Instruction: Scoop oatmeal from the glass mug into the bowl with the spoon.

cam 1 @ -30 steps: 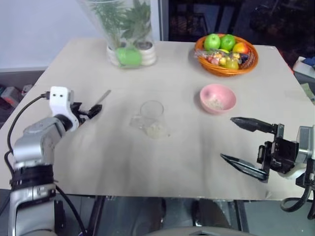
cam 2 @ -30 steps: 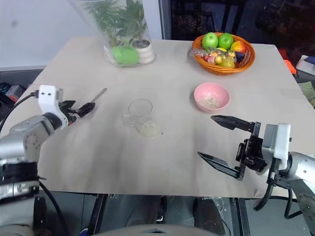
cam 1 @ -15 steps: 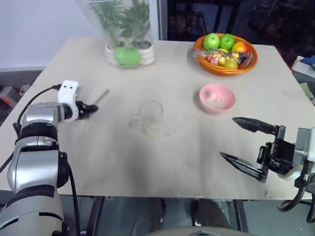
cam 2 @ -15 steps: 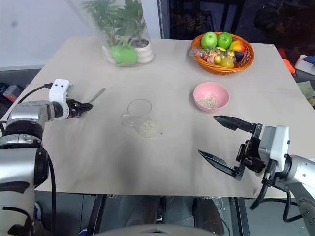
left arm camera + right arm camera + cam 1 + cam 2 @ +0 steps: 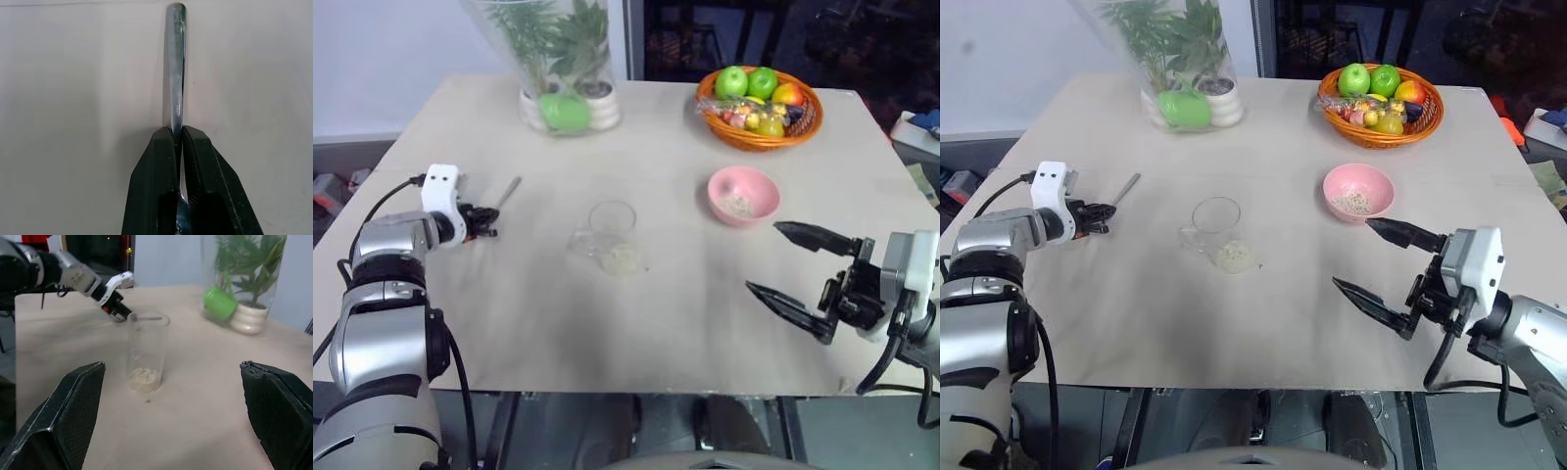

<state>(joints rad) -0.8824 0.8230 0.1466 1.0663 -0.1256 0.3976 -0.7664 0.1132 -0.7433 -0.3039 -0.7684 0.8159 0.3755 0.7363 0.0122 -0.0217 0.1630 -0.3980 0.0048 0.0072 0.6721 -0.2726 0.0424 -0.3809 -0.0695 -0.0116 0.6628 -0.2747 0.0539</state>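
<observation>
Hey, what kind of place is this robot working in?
Probably an indoor lab staged as a dining table: a beige table set with a wicker fruit basket, a vase of plants and a pink bowl.

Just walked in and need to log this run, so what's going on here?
The robot's left claw is shut on the spoon, which lies on the table at the robot's left. The glass mug stands mid-table with some oatmeal at its bottom, and the pink bowl beyond it already holds a little. The right claw hangs wide open above the table's near right side, holding nothing.
</observation>
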